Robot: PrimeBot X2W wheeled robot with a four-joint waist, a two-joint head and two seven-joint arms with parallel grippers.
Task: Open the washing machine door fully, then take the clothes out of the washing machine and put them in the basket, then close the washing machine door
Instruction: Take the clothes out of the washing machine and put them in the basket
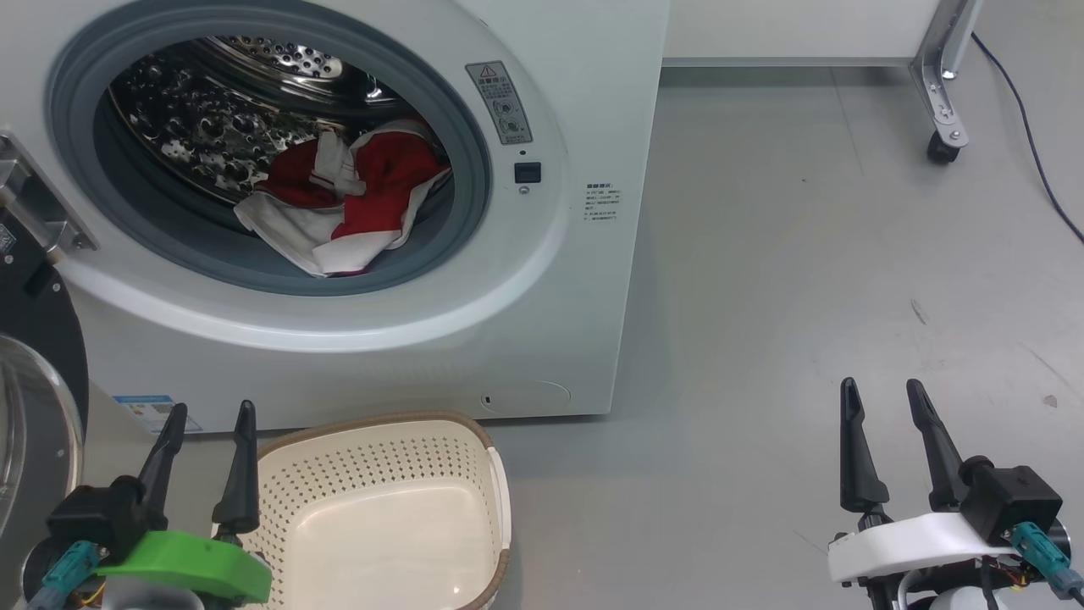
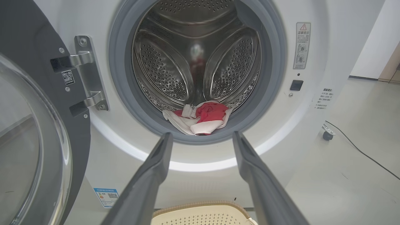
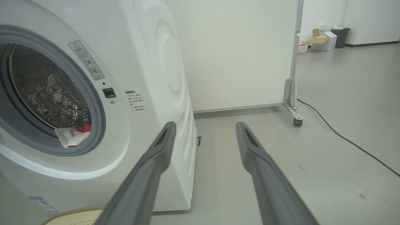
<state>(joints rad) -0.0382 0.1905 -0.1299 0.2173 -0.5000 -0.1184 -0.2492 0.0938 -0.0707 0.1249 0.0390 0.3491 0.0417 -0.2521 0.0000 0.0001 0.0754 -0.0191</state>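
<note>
Well, the door (image 2: 34,131) is already swung wide to the left of the washer (image 1: 542,280), so I think the first step is done. The step in hand looks like taking the clothes (image 1: 356,207) out. They lie in a red and white heap at the bottom front of the drum (image 1: 212,127), and one white bit hangs over the grey ring (image 1: 470,152). The basket (image 1: 500,483) sits on the floor (image 1: 804,296) right in front of the washer, below the hole, with nothing in it.

Both grippers hang low and hold nothing. The left gripper (image 1: 212,408) has its two fingers (image 1: 242,466) spread apart. It is just beside the basket's left side and points at the hole. The right gripper (image 1: 882,385) is spread wide too, well off to the right.

Next, I think the left gripper needs to go up and forward into the hole, down to the heap, and pinch the cloth. Cloth is soft and floppy, so a deep bite would help.

Edges to mind: the ring around the hole, the door and its metal hinge (image 2: 89,75) close on the left, and the basket rim below. The right side has lots of room, with a wheel (image 1: 942,151) and a black cable (image 1: 1030,140) far back.
</note>
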